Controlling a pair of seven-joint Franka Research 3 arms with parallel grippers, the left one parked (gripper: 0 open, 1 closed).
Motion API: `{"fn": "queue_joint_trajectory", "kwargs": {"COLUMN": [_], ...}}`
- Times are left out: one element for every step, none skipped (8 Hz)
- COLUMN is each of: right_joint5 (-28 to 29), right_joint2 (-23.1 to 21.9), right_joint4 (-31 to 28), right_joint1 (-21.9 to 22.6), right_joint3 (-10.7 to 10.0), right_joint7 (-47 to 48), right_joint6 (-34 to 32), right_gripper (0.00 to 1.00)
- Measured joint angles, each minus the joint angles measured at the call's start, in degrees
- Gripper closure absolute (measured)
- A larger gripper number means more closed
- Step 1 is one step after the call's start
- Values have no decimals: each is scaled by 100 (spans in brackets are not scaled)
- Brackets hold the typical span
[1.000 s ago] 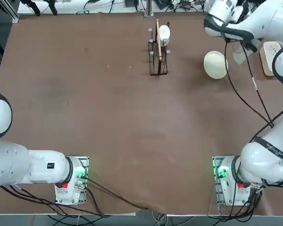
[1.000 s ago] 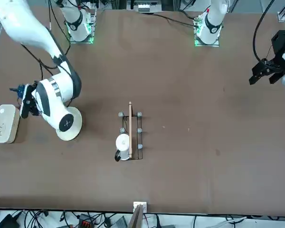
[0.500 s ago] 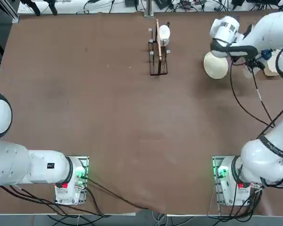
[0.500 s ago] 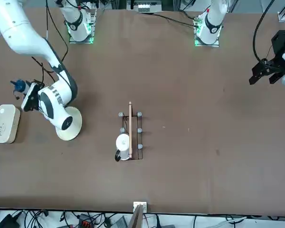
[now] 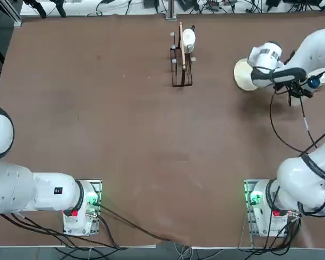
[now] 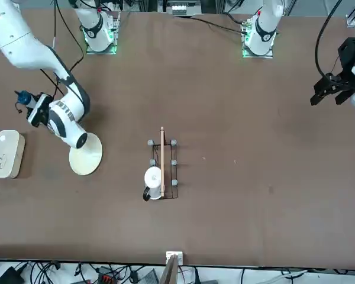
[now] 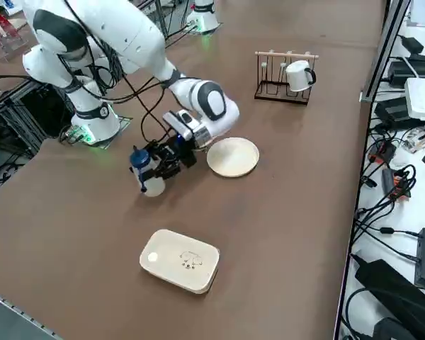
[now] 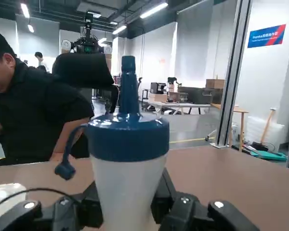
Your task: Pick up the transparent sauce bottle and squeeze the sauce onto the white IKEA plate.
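We are holding the bottle (image 7: pixel 147 172) upright, end effector (image 7: pixel 161 164) clamped on it, just right of the plate (image 7: pixel 233 156); tipping early risks sauce landing on the tabletop (image 7: pixel 283 212).

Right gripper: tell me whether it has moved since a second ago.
Yes. In the front view the right gripper, shut on the transparent sauce bottle, has moved up-frame, away from the white rounded-rectangular dish.
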Motion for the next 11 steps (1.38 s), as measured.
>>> {"fn": "queue_joint_trajectory", "kwargs": {"right_joint5": [-81, -109, -114, -116, -117, -119, -156, -197, -204, -208, -213], "right_joint2": [-2, -2, 2, 20, 37, 42, 42, 44, 52, 62, 74], "right_joint4": [-110, -190, -255, -304, -331, -338, -338, -338, -338, -339, -340], "right_joint1": [-103, -144, -153, -159, -159, -160, -162, -162, -162, -162, -159], "right_joint3": [-24, -98, -188, -249, -303, -361, -388, -396, -402, -423, -454], "right_joint7": [35, 47, 50, 50, 53, 56, 110, 168, 204, 245, 272], "right_joint6": [97, 222, 366, 486, 558, 585, 598, 604, 604, 604, 604], "right_gripper": [59, 59, 59, 59, 59, 59, 59, 59, 59, 59, 59]}}
